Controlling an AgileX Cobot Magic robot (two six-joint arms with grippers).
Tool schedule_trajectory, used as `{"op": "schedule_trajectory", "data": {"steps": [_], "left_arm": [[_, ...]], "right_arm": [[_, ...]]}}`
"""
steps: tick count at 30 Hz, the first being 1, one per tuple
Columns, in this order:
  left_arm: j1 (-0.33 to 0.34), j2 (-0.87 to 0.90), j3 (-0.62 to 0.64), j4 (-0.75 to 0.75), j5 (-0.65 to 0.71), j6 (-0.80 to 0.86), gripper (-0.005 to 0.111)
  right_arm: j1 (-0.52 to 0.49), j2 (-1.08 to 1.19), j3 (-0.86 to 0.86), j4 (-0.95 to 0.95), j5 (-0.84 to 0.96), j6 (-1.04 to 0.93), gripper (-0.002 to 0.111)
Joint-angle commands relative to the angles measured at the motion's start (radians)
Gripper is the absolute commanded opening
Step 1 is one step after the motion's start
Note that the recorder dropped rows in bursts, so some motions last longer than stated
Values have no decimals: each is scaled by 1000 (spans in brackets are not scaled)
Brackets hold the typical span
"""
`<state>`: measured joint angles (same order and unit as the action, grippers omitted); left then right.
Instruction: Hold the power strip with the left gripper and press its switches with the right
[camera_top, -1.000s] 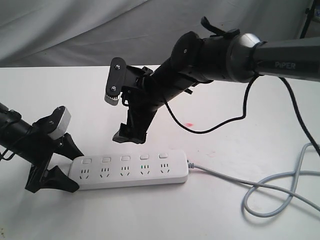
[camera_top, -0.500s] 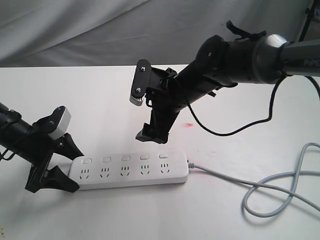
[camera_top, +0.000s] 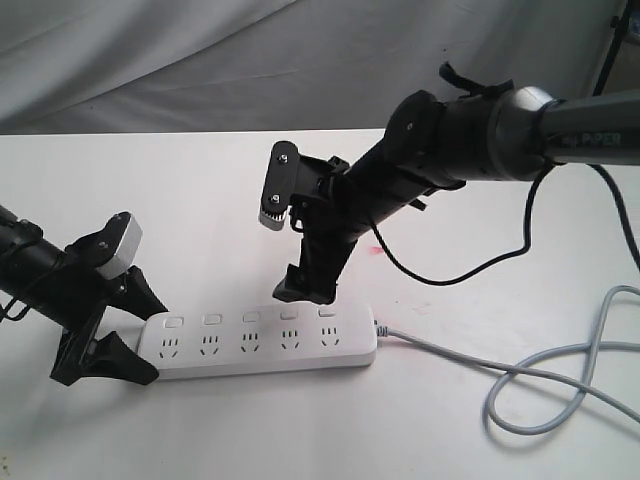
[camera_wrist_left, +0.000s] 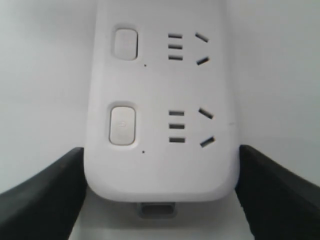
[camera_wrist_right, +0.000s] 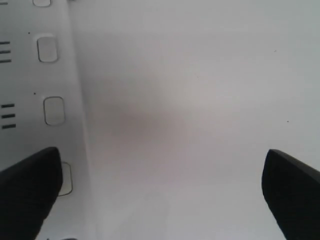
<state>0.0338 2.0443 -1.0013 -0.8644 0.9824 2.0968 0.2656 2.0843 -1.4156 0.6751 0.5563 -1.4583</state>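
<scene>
The white power strip (camera_top: 260, 345) lies flat at the table's front, sockets up, with its row of switches (camera_top: 250, 317) along the far edge. My left gripper (camera_top: 148, 338) straddles the strip's left end, its black fingers (camera_wrist_left: 45, 190) pressed against both long sides of the power strip (camera_wrist_left: 160, 165); two switches (camera_wrist_left: 122, 124) show just beyond the fingers. My right gripper (camera_top: 305, 290) points down, open, hovering just above the fourth switch (camera_top: 288, 314). In the right wrist view its fingers (camera_wrist_right: 27, 185) stand wide apart, one overlapping a switch, with other switches (camera_wrist_right: 54, 110) beside it.
The strip's grey cord (camera_top: 540, 375) loops over the table at the right. A thin black cable (camera_top: 450, 270) hangs from the right arm. A small red mark (camera_top: 378, 248) is on the table behind the strip. Grey cloth (camera_top: 150, 60) hangs at the back.
My right gripper has swung to the right and dropped closer to the row of switches. The left gripper and the strip have not moved.
</scene>
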Motion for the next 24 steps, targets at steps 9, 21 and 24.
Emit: {"op": "schedule_trajectory", "data": {"steps": [9, 21, 24], "left_arm": [[-4, 5, -2, 13, -11, -4, 3], [-4, 5, -2, 13, -11, -4, 3], [-4, 5, -2, 13, -11, -4, 3]], "right_arm": [[-5, 38, 2, 7, 0, -10, 105], [-5, 98, 2, -64, -5, 6, 105], [-5, 98, 2, -120, -5, 31, 105]]}}
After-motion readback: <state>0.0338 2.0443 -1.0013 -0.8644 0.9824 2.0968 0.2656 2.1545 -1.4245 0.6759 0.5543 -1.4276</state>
